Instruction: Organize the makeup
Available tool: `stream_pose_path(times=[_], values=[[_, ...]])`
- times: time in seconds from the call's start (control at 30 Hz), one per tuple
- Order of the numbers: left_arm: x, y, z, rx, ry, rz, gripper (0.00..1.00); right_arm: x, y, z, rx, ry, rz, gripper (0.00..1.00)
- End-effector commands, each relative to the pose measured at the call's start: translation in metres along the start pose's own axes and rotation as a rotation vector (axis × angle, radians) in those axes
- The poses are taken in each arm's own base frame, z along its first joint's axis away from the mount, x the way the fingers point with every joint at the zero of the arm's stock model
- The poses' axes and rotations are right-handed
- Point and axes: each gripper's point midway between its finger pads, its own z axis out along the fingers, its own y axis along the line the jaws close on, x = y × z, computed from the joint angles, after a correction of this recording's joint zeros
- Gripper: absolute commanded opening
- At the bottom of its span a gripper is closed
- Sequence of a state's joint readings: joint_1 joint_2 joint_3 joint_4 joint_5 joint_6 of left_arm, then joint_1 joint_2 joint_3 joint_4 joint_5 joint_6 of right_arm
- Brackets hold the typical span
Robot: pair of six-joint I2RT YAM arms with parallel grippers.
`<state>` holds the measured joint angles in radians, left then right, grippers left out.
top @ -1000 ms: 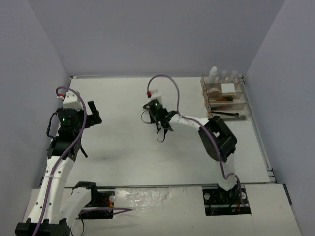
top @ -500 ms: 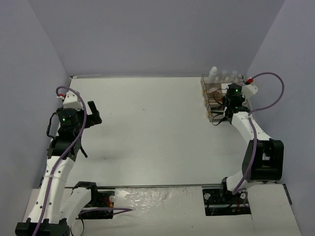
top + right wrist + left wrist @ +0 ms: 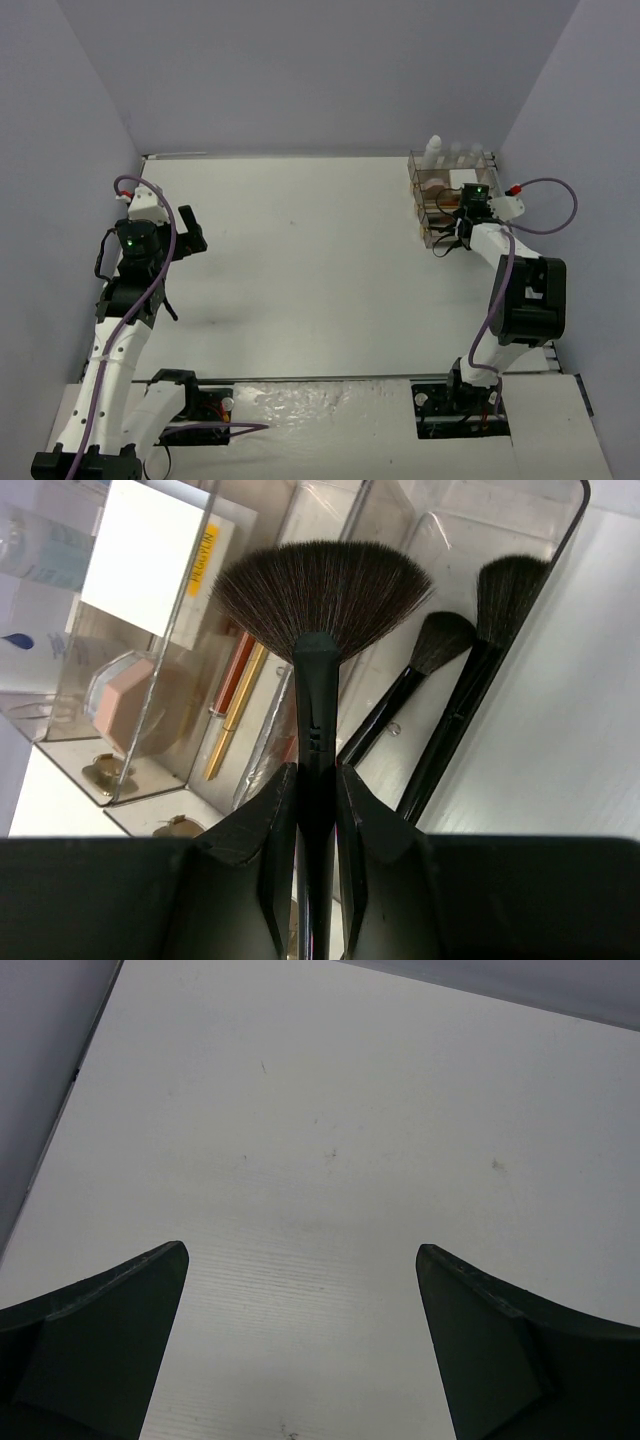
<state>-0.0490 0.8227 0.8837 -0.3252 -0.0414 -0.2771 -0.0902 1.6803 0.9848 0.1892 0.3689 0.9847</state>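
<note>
While the fan brush (image 3: pixel 318 670) sits pinched by its black handle between the narrowly set fingers of the right hand (image 3: pixel 316 778), its spread dark bristles fan out over the dividing walls of the clear tiered organizer (image 3: pixel 520 520), in the upper middle of the wrist view. Just right of it, in the organizer's long compartment, two more black brushes (image 3: pixel 405 695) lie side by side with their heads toward the upper right. Left of the handle, behind a clear wall, a red pencil (image 3: pixel 236 670) and a tan pencil (image 3: pixel 230 725) lie together. Farther left is the pink compact (image 3: pixel 135 705), and above it a white pad pack (image 3: pixel 148 555) with a yellow strip along one edge. A blurred bottle shows in the upper left corner. From above, the organizer (image 3: pixel 450 190) stands at the upper right of the desk (image 3: pixel 300 260), beside the right wall, with white-capped bottles (image 3: pixel 433 150) on its far tier. The right arm (image 3: pixel 525 300) rises from its base at lower right, folds sharply at the elbow and reaches up the frame, its wrist over the organizer's near side. The left arm (image 3: pixel 125 300) is bent at the left of the frame, well apart from the organizer. The left hand (image 3: pixel 300 1300) hangs above bare desk with its fingers spread wide and nothing between them.
</note>
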Motion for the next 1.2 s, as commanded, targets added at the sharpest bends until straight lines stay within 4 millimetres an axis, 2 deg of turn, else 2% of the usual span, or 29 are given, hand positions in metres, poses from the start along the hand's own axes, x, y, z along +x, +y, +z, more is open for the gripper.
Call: stream_pose_path(times=[0.0,0.33,0.5,0.6,0.7,0.83,0.87,0.93,1.0,1.03,1.17], values=[[-0.021,-0.005,0.0,0.02,-0.071,-0.016,0.97,-0.026,0.02,-0.002,-0.011,-0.103,0.128,0.03],[-0.022,-0.006,-0.001,0.025,-0.073,-0.018,0.97,-0.013,0.01,0.007,0.026,-0.095,0.136,0.23],[-0.022,-0.006,0.0,0.025,-0.071,-0.018,0.97,-0.013,0.007,0.007,0.037,-0.11,0.155,0.26],[-0.022,-0.006,-0.001,0.025,-0.074,-0.018,0.97,-0.014,0.01,0.007,0.027,-0.104,0.158,0.3],[-0.021,-0.005,-0.001,0.024,-0.072,-0.016,0.97,-0.021,0.023,-0.004,-0.025,-0.107,0.126,0.38],[-0.023,-0.005,-0.002,0.024,-0.076,-0.017,0.97,-0.041,0.045,-0.03,-0.124,-0.144,0.015,0.56],[-0.023,-0.005,-0.002,0.025,-0.077,-0.017,0.97,-0.053,0.051,-0.043,-0.157,-0.169,-0.032,0.6],[-0.023,-0.005,-0.003,0.024,-0.08,-0.016,0.97,-0.073,0.059,-0.069,-0.213,-0.208,-0.093,0.78],[-0.024,-0.005,-0.004,0.024,-0.083,-0.016,0.97,-0.087,0.06,-0.09,-0.249,-0.24,-0.164,0.9],[-0.025,-0.005,-0.005,0.024,-0.086,-0.015,0.97,-0.097,0.06,-0.107,-0.278,-0.263,-0.208,0.96],[-0.027,-0.004,-0.008,0.022,-0.096,-0.014,0.97,-0.115,0.05,-0.158,-0.363,-0.304,-0.316,1.0]])
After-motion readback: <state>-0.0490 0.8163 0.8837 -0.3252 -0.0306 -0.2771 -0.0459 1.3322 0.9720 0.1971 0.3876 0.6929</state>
